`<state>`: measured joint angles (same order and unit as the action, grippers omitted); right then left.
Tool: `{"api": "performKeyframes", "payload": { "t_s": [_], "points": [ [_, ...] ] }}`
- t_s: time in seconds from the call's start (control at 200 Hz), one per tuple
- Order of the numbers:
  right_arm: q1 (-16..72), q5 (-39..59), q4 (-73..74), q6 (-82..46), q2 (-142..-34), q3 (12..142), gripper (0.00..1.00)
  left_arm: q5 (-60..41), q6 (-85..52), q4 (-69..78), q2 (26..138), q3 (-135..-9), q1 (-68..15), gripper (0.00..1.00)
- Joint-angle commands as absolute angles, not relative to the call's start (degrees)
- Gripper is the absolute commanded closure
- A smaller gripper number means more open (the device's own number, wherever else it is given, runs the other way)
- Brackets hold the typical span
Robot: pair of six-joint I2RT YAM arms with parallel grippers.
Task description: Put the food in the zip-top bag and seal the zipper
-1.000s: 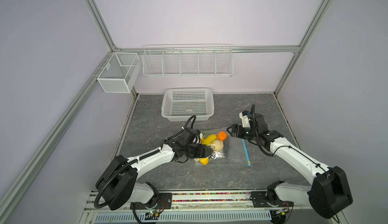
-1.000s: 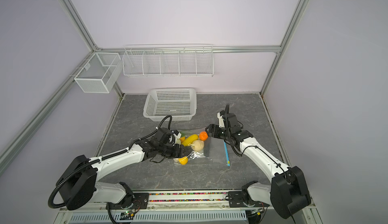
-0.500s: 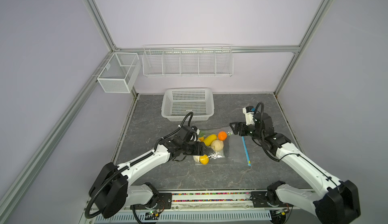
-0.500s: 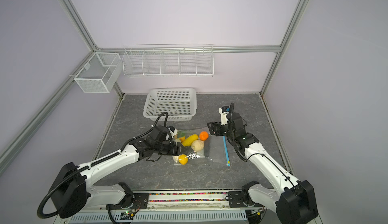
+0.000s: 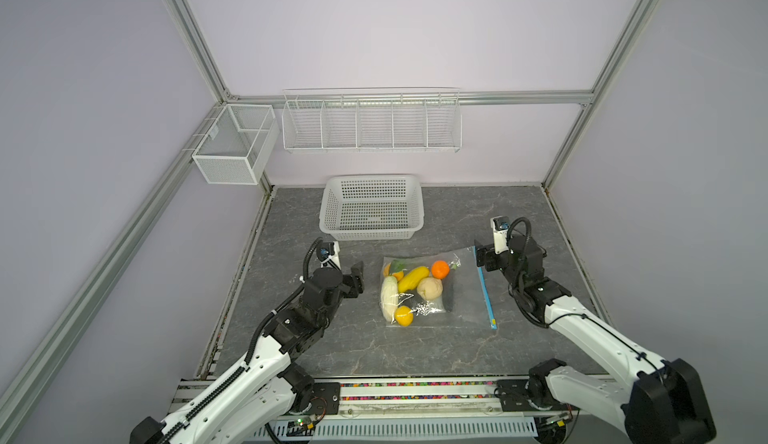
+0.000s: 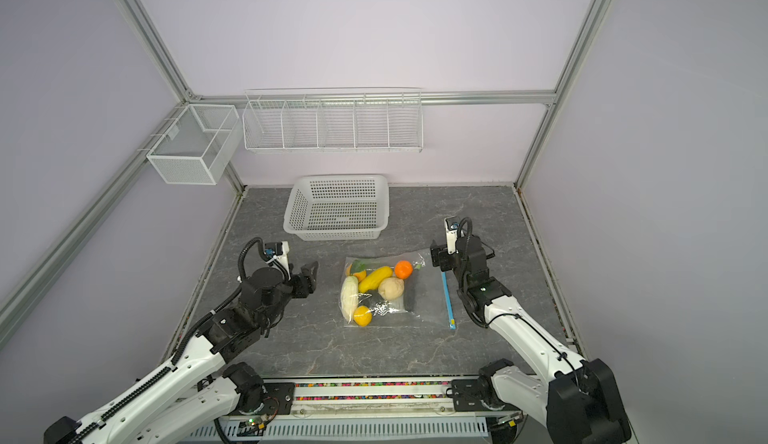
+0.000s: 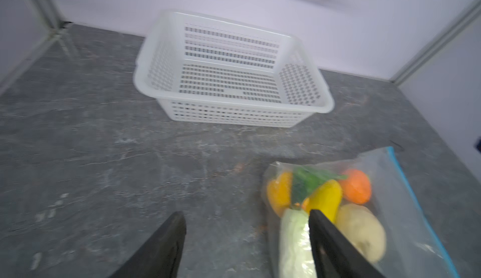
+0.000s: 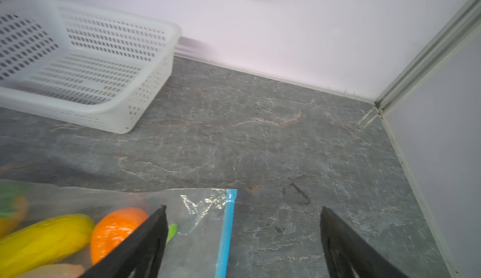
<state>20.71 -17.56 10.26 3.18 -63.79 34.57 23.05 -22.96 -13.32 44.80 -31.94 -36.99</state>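
- Zip-top bag [image 5: 466, 294] lies flat on the grey table [image 5: 457, 213] in both top views, on the robot's side of the white basket [image 5: 371, 234] and between the two arms. Food [image 5: 413, 279] sits inside it, bunched at the end toward the left arm: white, yellow, orange, beige and green pieces.
- Zipper [image 5: 485, 294], a blue strip, runs along the bag edge nearest the right arm. Sealed or not: cannot tell.
- Top views, left gripper [image 6: 309, 279]: jaws parted, empty, just beside the food end of the bag and clear of it.
- Top views, right gripper [image 6: 436, 259]: jaws parted, empty, at the far corner of the bag by the zipper's end. Contact cannot be told.
- Left wrist view: left gripper [image 7: 246, 213] has its fingers spread wide, with table and the bag's edge with some of the food showing between them. The zip-top bag [image 7: 406, 224] with food [image 7: 326, 198] lies to one side, and the basket [image 7: 234, 115] beyond.
- Right wrist view: right gripper [image 8: 243, 208] has its fingers spread wide, gripping nothing. The zipper [image 8: 227, 224] end and the bag [image 8: 197, 219] corner show between them. An orange piece of food [image 8: 114, 229] is partly behind one finger.
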Motion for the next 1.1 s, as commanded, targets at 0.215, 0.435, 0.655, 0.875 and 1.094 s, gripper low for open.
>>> {"api": "performKeyframes", "payload": {
  "t_s": [0.215,0.435,0.655,0.875,1.094],
  "points": [
    [17.20,-21.77,26.15,9.41,-75.08,30.66,0.10,34.85,-12.98,-2.81,47.03,-28.66,-24.60,0.20],
    [15.97,-24.21,36.45,12.74,-77.43,26.34,0.06,36.95,-7.56,10.65,50.24,-24.09,-23.60,0.20],
    [14.83,-23.36,48.25,12.50,-79.68,20.05,0.05,31.85,-3.87,16.76,55.90,-22.09,-18.04,0.19],
    [13.67,-27.64,54.93,10.58,-84.02,18.98,0.08,32.45,-2.06,26.20,65.31,-22.11,-13.61,0.20],
    [12.23,-28.05,54.37,8.84,-84.62,19.65,0.11,26.04,-3.03,32.53,69.43,-21.60,-7.02,0.22]
  ]
}}
